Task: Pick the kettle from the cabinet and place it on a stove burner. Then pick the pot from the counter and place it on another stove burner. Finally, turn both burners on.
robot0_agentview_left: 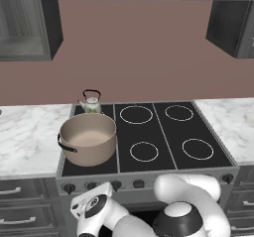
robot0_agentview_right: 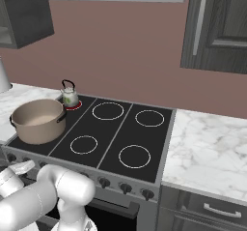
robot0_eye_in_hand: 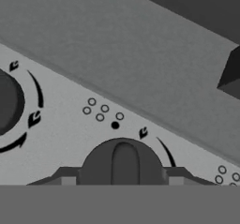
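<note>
A: Where do you see the pot [robot0_agentview_left: 88, 138] and the kettle [robot0_agentview_left: 91, 102]?

B: Both stand on the black cooktop [robot0_agentview_left: 168, 132]. The pot is on its front left burner, the kettle just behind the pot on the rear left burner, which glows red.

A: And your gripper [robot0_eye_in_hand: 123, 181]?

B: It is low at the cooktop's front panel, its fingers [robot0_eye_in_hand: 68, 179] on both sides of a dark knob [robot0_eye_in_hand: 123, 162], clamped on it.

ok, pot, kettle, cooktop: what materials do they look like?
All rendered, so hedged.
Pot: matte tan body, maybe enamel or ceramic; no shine, dark side handles.
Kettle: white with floral print, looks like glazed enamel or ceramic; thin black arched handle, perhaps metal.
Cooktop: flat black glass look, white burner rings printed on it.
</note>
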Robot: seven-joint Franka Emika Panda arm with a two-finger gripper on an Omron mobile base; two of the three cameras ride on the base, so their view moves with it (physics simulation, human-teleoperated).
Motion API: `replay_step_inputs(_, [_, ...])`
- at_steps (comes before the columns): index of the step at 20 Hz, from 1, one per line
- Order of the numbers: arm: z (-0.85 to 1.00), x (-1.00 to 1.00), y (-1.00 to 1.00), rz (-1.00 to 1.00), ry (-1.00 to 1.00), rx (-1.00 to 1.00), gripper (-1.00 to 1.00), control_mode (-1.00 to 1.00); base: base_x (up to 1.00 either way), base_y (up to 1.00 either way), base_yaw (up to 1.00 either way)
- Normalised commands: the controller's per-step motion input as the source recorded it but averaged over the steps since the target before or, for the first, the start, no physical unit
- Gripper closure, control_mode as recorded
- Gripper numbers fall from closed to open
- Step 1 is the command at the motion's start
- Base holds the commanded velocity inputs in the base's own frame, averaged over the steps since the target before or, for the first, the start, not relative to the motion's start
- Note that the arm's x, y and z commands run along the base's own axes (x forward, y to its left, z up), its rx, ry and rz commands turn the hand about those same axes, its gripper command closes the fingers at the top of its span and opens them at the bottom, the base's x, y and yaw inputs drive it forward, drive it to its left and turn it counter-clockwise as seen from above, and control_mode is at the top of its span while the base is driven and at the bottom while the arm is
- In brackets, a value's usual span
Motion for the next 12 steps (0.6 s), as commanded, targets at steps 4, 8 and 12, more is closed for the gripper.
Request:
replay_step_inputs(4, [0.06, 0.00, 0.00, -0.05, 0.03, -0.20, 1.00, -1.00, 0.00, 0.00, 0.00])
replay_step_inputs(8, [0.03, 0.00, 0.00, -0.05, 0.03, -0.21, 1.00, -1.00, 0.00, 0.00, 0.00])
replay_step_inputs(12, [0.00, -0.01, 0.02, -0.02, 0.01, -0.09, 1.00, -1.00, 0.00, 0.00, 0.00])
